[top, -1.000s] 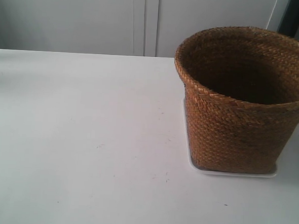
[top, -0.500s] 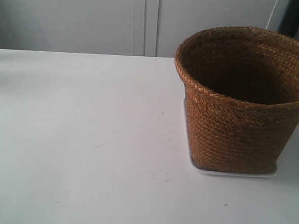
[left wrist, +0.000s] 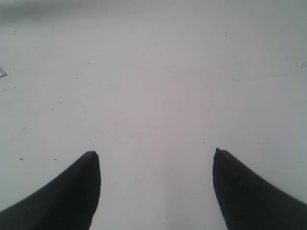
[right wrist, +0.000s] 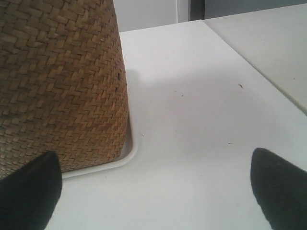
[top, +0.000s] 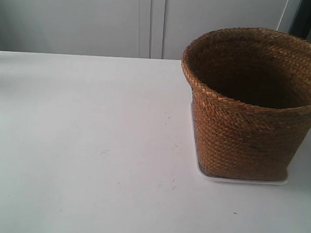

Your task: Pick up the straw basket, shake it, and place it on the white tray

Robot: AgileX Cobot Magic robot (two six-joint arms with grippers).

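Checking exterior view first: straw basket stands upright on white tray, toward that view's right side of the table. Only a thin strip of tray rim shows around the base, so placement margin is slim. No arm in this view. Basket interior is dark, no contents visible (floor only partly seen, so something small can't be ruled out). Tray carries the basket and nothing else I can see. Left wrist view: left gripper hangs over bare table, jaws spread wide, nothing between them, basket not in shot. Right wrist view: right gripper jaws also wide and empty, low beside the basket wall and a tray corner. One finger overlaps the weave in the picture; contact or gap, can't tell. Judgement: set-down looks done. Risk from here: a sideways swing of the right arm snags the weave and drags the basket over the rim, or shoves the tray along the table.
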